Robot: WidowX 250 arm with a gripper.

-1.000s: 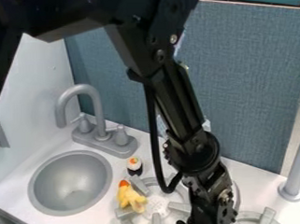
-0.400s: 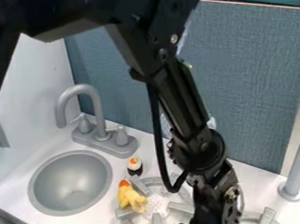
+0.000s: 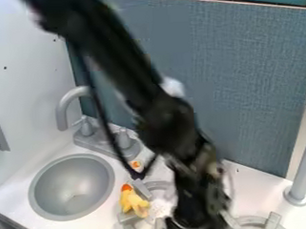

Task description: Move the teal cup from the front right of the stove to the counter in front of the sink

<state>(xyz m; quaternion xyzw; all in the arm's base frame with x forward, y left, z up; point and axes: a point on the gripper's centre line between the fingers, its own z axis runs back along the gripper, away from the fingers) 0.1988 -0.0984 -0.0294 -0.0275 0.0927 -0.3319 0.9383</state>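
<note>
the end effector (image 3: 195,223) is above the stove burner (image 3: 127,218); whether it is spread, pressed together or loaded cannot be told. the yellow toy (image 3: 132,202) lies just to its left in the view, at the burner's edge. it is likely light, slightly soft and not fragile; grip mid-body, across the narrow width. farther up-left is the small toy sushi (image 3: 136,164), then the sink (image 3: 72,187), then the faucet (image 3: 63,111).
</note>
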